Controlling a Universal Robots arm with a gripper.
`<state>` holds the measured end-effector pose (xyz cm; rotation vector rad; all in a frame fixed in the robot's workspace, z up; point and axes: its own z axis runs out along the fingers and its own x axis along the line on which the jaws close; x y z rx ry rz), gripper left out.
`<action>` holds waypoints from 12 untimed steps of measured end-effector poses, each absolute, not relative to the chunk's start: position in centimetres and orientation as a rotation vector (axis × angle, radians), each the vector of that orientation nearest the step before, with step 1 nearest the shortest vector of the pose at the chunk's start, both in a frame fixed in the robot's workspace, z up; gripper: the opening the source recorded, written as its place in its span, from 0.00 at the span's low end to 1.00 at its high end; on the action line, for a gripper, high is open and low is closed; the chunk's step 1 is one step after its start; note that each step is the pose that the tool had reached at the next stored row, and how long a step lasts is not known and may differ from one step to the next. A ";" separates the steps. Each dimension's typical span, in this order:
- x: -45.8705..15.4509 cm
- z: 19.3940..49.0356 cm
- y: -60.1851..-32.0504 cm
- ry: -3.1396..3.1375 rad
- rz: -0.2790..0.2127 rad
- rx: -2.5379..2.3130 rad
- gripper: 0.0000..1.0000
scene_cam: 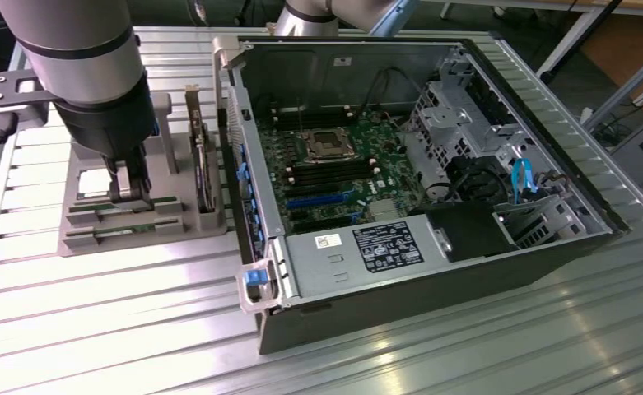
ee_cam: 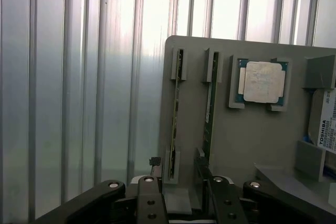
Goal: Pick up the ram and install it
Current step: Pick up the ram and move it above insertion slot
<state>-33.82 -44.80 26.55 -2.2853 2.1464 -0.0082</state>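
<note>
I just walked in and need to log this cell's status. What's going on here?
The robot arm's gripper hangs low over a grey holder on the ribbed metal table. Its jaws are open at the end of two RAM sticks standing on edge in their slots. Both sticks are seated, and I cannot tell which one it is lined up on. A CPU chip and a Toshiba hard drive share the holder. The open computer case stands at the exterior view's right.

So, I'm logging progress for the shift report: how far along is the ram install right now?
Done: nothing yet; both ram sticks stand in the grey holder. In hand: the open gripper hangs low over them, gripping neither. Left: the whole pick-up and the install on the motherboard in the open case.
</note>
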 end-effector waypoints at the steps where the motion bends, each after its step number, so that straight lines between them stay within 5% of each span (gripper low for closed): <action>1: -33.8 26.5 -44.8 2.146 -0.008 -2.285 0.37; 12: -34.0 26.2 -44.8 2.146 -0.008 -2.285 0.37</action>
